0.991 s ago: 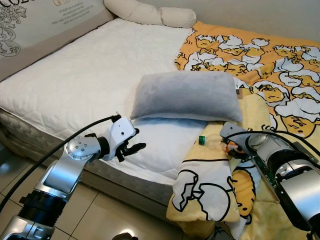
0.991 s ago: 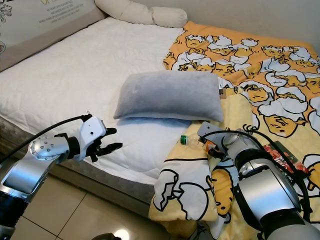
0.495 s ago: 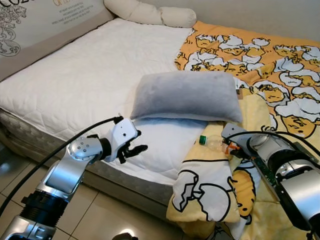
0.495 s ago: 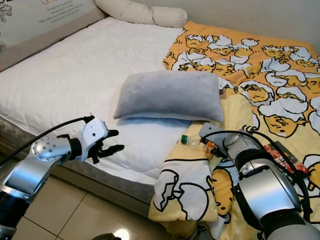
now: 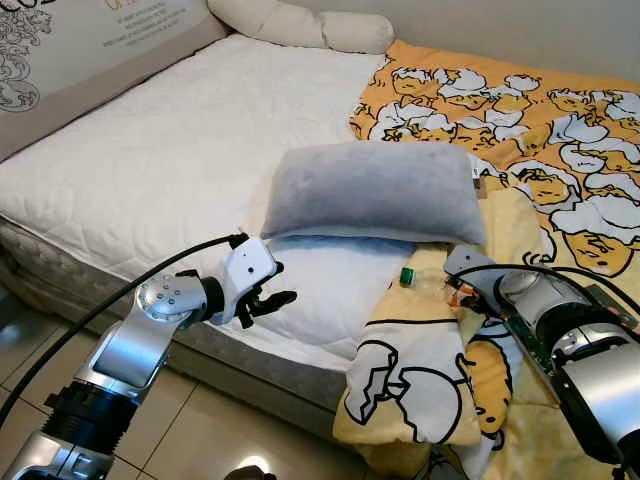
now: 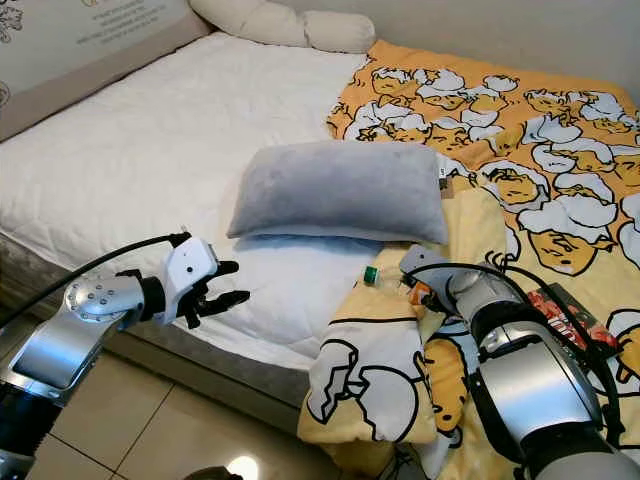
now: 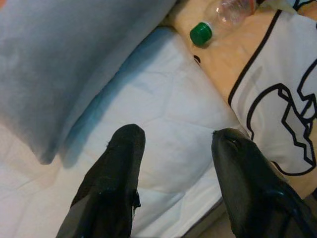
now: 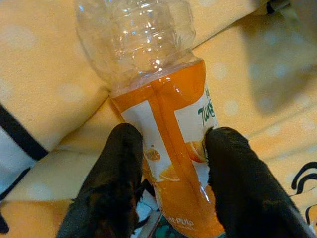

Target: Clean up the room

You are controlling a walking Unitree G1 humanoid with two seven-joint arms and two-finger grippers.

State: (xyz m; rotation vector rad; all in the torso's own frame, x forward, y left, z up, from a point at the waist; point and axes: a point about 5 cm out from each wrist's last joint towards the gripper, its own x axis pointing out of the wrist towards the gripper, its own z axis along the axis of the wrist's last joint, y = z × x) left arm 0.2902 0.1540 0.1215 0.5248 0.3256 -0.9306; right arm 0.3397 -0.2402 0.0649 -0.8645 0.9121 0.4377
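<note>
— Little is changing since a second ago: the left arm is drifting a touch toward the pillow, and the right one is staying put at the bottle.

— Walk me through it, biggest thing first.

— The bed [image 5: 170,150] is lying under a white quilted mattress cover, with a yellow cartoon-egg blanket [image 5: 520,130] spreading over its far side and hanging off the near edge. A grey pillow [image 5: 375,190] is sitting mid-bed, and cream bolsters [image 5: 300,25] are lying at the head.

— And the arms?

— The left gripper [image 5: 265,297] is hovering over the mattress edge, fingers spread and grasping nothing. The right gripper [image 8: 168,163] is reaching onto the blanket just below the pillow's corner.

— Where's the rubbish?

— A plastic juice bottle [image 8: 158,99] with an orange label and green cap [image 5: 407,276] is lying on the blanket near the pillow. The right fingers are standing on either side of its label, touching it; it looks like they are clamping on.

— So which step?

— Picking the bottle off the bed, I'd judge. Next it calls for a firm squeeze and a straight lift clear of the folds, since the empty bottle is likely to slip or crumple.
</note>
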